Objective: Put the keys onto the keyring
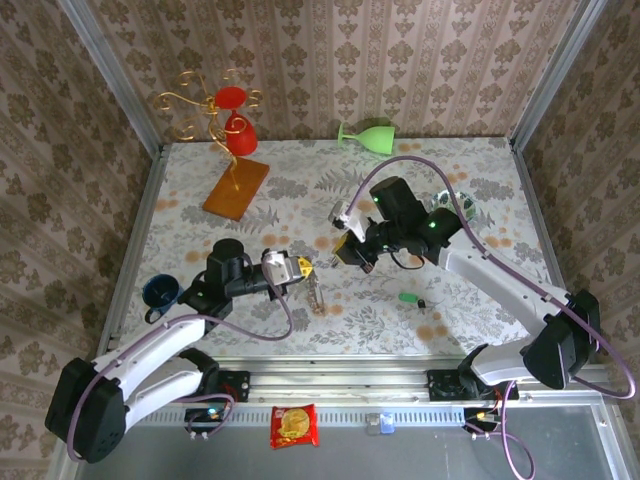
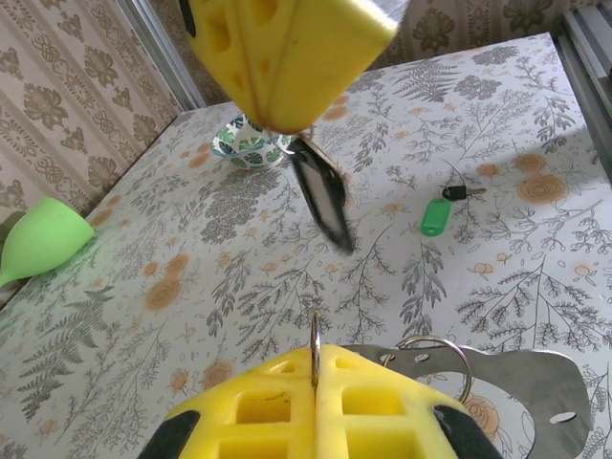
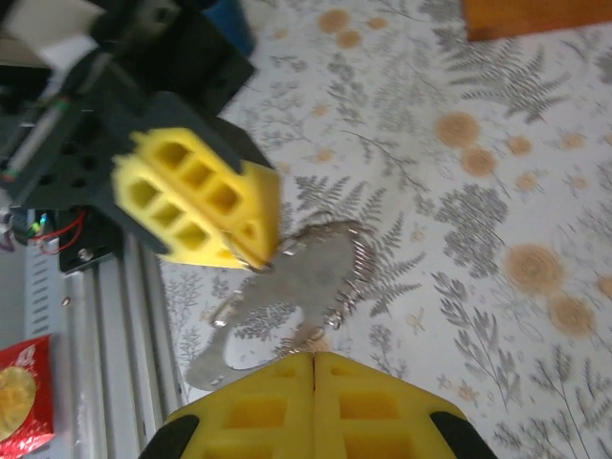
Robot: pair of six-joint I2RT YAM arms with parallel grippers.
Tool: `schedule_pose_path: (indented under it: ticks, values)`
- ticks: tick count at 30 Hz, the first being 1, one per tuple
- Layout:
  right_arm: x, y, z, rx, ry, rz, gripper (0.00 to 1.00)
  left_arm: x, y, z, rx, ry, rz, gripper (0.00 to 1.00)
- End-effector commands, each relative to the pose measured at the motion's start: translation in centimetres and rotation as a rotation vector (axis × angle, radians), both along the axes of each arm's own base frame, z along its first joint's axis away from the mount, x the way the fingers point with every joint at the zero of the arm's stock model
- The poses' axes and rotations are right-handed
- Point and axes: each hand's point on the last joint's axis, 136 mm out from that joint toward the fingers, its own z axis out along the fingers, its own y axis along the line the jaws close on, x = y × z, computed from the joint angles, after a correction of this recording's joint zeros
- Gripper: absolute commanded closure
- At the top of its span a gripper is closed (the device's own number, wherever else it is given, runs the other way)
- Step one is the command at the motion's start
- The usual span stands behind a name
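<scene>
On the flowered table [image 1: 480, 170] we have the two arms meeting near the middle. The left gripper [image 1: 303, 268] and the right gripper [image 1: 347, 254] are tip to tip but apart. We judge the step in hand to be threading: one side presents the ring and the other brings a piece to it.

To do it well, we want the left arm dead steady, with the keyring [image 2: 314, 333] turned so its open loop, not its edge, faces the right arm. The right arm should come in slowly along the line of the split, without pushing the ring out of the pads. The silver plate [image 2: 521, 382] attached to the keyring could swing and foul the approach.

The left jaws are closed tight on the keyring's thin wire, which sits edge-on between the pads. The right jaws are closed too, pinching a dark piece [image 2: 320, 196] that is too blurred for us to call a key. The green key [image 2: 436, 215] and the small dark-headed key [image 2: 461, 191] just beside it lie on the table, well apart from both grippers.
</scene>
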Motion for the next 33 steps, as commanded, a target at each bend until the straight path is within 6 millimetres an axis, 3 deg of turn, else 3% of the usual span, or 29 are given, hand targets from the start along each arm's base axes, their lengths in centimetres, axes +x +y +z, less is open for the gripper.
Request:
schedule_pose_path:
  ticks: [1, 11, 23, 33]
  values:
    - [-1.7, 0.9, 0.8, -0.001, -0.016, 0.104, 1.0, -0.3, -0.9, 2.5, -0.051, -0.016, -0.049, 1.0]
    - [-1.3, 2.9, -1.1, -0.102, -0.085, 0.171, 1.0, -0.7, -1.1, 2.4, -0.046, -0.023, -0.079, 1.0]
    - [-0.6, 3.1, -1.2, -0.124, -0.123, 0.159, 1.0, -1.0, -1.2, 2.0, -0.03, -0.03, -0.1, 1.0]
    - [-1.1, 3.3, -1.1, -0.107, -0.121, 0.182, 1.0, -1.0, -1.3, 2.0, -0.026, -0.03, -0.101, 1.0]
